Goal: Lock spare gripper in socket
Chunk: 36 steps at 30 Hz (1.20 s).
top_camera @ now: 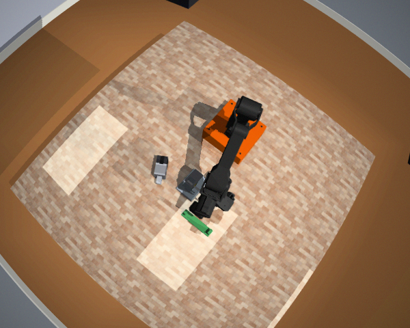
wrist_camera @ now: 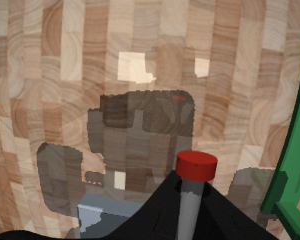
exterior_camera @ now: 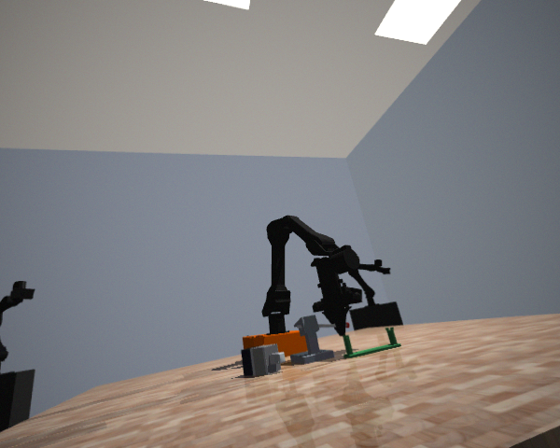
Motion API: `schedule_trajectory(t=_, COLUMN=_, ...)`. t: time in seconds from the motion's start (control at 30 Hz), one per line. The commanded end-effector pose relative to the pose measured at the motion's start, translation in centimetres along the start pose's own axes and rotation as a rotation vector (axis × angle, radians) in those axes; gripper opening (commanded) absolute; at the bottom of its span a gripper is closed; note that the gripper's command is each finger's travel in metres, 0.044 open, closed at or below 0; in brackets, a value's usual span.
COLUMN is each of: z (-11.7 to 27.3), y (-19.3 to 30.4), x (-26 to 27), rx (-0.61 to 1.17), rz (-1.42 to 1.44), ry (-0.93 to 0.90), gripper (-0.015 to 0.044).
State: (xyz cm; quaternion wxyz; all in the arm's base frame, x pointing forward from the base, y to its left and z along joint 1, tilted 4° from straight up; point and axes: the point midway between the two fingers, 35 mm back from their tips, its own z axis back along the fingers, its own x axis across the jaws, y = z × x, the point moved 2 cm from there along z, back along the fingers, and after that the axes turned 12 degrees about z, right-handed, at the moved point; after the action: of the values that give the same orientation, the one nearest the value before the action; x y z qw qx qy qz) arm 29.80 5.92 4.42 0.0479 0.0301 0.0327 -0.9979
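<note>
My end effector is closed on the lock pin, just below its red head. The pin extends from the grey mount. Near it are 1 green rack and the spare gripper, lying on the wood-patterned counter. Farther, I see blue-grey walls and 2 bright panels in the pale ceiling.

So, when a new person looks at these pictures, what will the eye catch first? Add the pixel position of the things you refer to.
Probably the orange base (top_camera: 249,143) (exterior_camera: 289,343) under the black arm. Then the green rack (top_camera: 197,223) (exterior_camera: 372,350) (wrist_camera: 296,135), lying beyond the grey mount (top_camera: 188,186) (exterior_camera: 311,357), and, in the wrist view, the pin's red head (wrist_camera: 196,166) at the closed fingers.
</note>
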Motion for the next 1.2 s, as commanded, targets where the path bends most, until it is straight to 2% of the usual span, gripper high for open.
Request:
schedule_trajectory(t=0.0, z=0.2, y=-0.1, x=0.0, rx=-0.041, rz=-0.006, ry=0.007, gripper=0.0000)
schedule_trajectory(t=0.27, z=0.9, y=-0.4, x=-0.3, rx=-0.137, rz=-0.015, ry=0.027, gripper=0.0000)
schedule_trajectory(t=1.17, z=1.4, y=-2.1, x=-0.8, rx=-0.145, rz=-0.010, ry=0.034, gripper=0.0000)
